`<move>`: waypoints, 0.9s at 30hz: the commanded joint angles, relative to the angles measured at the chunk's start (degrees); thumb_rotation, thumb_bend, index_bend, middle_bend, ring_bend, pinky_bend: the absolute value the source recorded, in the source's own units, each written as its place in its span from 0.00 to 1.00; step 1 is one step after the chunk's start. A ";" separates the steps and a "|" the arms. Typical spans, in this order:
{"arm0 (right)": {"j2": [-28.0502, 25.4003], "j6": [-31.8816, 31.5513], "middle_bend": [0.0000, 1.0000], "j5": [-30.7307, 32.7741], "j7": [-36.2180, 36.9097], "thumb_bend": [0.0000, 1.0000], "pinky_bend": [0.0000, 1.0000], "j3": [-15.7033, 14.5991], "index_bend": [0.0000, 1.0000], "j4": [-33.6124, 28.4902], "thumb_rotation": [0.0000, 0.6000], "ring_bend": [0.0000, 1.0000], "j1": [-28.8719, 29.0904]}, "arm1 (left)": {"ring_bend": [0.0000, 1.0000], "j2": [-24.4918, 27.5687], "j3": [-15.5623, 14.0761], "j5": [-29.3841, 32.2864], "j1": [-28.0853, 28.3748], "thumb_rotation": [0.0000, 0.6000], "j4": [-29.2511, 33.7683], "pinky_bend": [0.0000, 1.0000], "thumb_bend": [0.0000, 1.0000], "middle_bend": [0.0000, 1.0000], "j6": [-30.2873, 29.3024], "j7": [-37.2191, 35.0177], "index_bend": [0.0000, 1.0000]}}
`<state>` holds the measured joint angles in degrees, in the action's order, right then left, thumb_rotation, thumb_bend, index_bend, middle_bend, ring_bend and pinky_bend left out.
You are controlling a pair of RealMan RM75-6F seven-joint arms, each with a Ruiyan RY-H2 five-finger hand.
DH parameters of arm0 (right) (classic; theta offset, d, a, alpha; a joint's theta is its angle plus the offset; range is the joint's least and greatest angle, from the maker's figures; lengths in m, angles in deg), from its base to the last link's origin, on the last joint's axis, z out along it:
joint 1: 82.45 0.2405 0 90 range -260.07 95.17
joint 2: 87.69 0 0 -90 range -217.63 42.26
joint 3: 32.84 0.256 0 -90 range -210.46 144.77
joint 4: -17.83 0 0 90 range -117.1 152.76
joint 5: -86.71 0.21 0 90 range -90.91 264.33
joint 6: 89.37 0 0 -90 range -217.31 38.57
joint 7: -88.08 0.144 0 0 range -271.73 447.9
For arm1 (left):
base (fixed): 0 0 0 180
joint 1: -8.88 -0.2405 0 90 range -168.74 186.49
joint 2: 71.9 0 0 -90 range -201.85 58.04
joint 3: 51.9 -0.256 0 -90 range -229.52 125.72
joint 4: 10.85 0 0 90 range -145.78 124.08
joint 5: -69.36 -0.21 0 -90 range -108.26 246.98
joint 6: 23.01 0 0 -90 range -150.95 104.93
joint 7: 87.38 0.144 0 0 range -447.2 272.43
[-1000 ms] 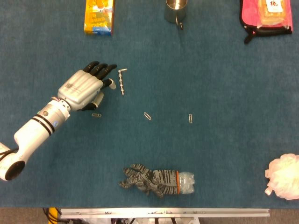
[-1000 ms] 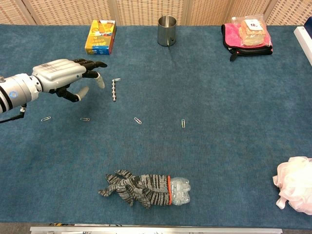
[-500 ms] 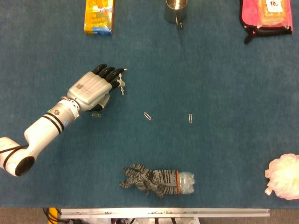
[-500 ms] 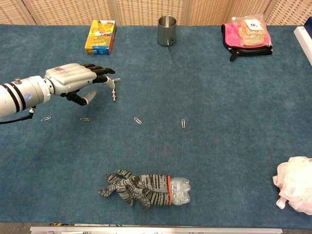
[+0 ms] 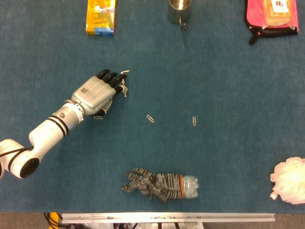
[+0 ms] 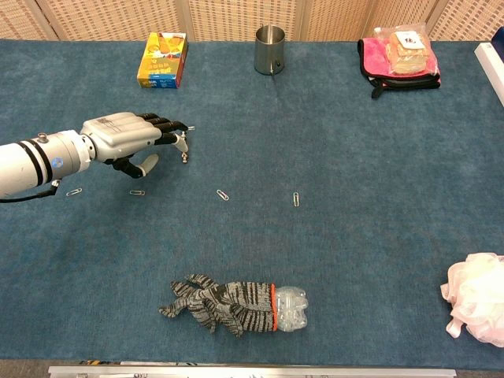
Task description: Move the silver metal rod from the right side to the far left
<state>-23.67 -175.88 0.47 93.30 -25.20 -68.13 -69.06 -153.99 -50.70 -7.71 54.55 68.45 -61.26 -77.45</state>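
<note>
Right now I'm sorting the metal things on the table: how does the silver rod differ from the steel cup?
The silver metal rod is thin and lies flat, mostly under the left hand's fingertips; the steel cup is wide, stands upright and is untouched. The rod sits mid-left, the cup at the table's far edge. Both are shiny silver.

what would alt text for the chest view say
The left hand reaches across a blue table, fingertips over the top of a silver rod. Paper clips lie nearby, a glove-covered bottle sits in front, and a box and cup stand at the back.
</note>
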 commanded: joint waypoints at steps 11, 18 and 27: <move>-0.42 -0.24 0.40 -0.47 -0.01 0.09 0.40 0.32 0.42 -0.61 1.00 0.32 -0.45 | 0.00 -0.47 -0.75 0.13 0.36 1.00 -0.33 0.01 0.70 0.00 0.25 -1.34 0.17; -0.37 -0.26 0.40 -0.59 0.16 0.09 0.40 0.47 0.43 -0.58 1.00 0.32 -0.62 | 0.00 -1.20 -0.86 -0.55 0.37 1.00 -0.91 0.00 0.70 0.00 -0.88 -1.53 0.17; -0.29 -0.35 0.40 -0.55 0.38 0.09 0.40 0.67 0.43 -0.49 1.00 0.32 -0.87 | 0.00 -2.52 -1.15 -1.26 0.50 1.00 -2.46 0.00 0.70 0.00 -2.00 -0.21 0.17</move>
<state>-23.96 -176.22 -0.07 93.68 -24.53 -68.63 -69.93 -156.42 -51.80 -9.01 55.00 66.08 -63.30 -77.76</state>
